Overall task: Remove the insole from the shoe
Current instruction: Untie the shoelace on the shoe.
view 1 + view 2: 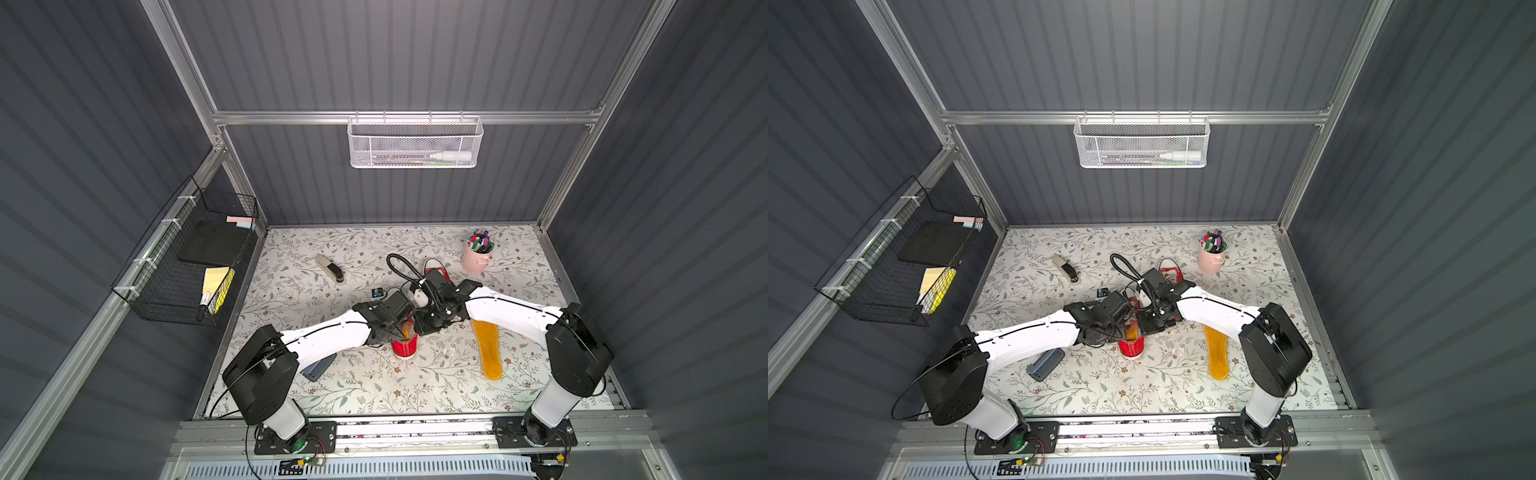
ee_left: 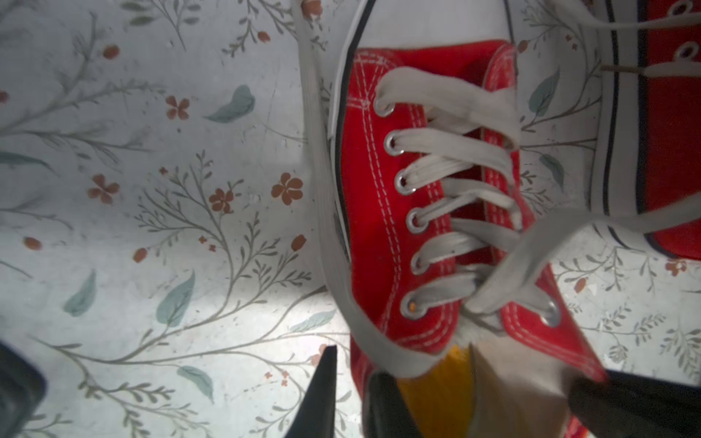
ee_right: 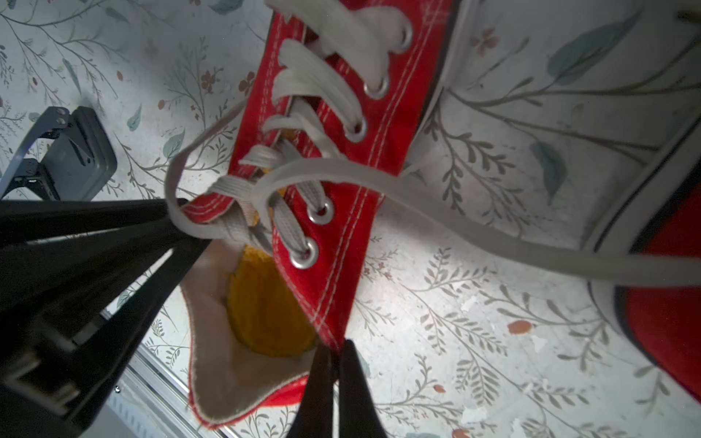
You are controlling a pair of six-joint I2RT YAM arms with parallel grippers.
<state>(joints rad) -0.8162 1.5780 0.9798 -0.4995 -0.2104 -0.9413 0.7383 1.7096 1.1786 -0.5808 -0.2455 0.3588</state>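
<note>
The red canvas shoe lies mid-table with its heel toward the front edge, and the yellow insole sits inside it. My left gripper is closing on one side wall of the shoe's opening, one finger outside and one inside. My right gripper is shut on the opposite red edge of the opening. In both top views the wrists hide the fingertips over the shoe. A second, loose yellow insole lies flat to the right.
A second red shoe sits just behind the arms. A pink cup of markers stands at the back right, a stapler at the back left, and a grey device under the left arm. A long loose lace trails across the mat.
</note>
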